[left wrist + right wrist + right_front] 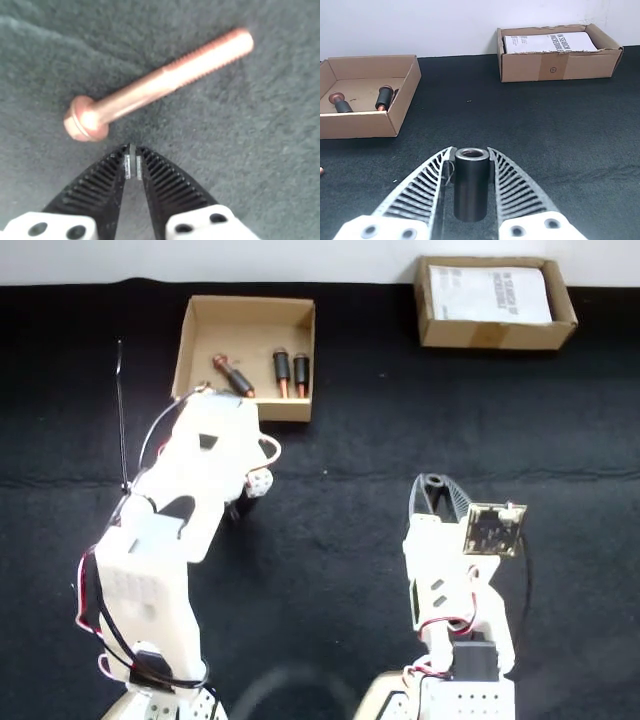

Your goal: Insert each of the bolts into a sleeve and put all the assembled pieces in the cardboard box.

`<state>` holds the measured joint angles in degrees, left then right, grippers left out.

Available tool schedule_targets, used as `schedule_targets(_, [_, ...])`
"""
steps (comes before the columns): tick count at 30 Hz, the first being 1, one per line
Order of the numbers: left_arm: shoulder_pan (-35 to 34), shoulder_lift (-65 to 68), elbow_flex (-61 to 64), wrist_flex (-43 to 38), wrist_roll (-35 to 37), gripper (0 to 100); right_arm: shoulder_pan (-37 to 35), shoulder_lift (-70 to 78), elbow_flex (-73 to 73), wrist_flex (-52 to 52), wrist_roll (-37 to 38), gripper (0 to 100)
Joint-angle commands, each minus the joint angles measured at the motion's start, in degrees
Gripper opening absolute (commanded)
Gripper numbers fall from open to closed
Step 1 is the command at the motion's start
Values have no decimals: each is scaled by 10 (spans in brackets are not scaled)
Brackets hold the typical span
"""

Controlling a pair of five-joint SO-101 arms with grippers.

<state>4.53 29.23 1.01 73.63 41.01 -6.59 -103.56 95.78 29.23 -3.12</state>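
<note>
A copper bolt [150, 90] lies flat on the dark cloth, its flanged head nearest my left gripper [131, 162], which is shut and empty just short of that head. In the high view the left arm [200, 480] stands in front of the open cardboard box [200, 315], which holds three assembled bolt-and-sleeve pieces [280, 372]. My right gripper [470, 165] is shut on a black sleeve [471, 182], held upright with its bore facing up. That gripper [440, 495] sits at the table's right centre.
A second cardboard box [495, 302] with a printed paper inside stands at the back right. The assembled pieces' box [367, 97] is at the back left in the right wrist view. Dark cloth [370, 440] covers the table.
</note>
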Motion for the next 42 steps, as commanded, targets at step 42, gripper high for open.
schedule_targets(42, [-204, -7, -65, -216, 268, 8, -4, -11, 75, 35, -1, 7])
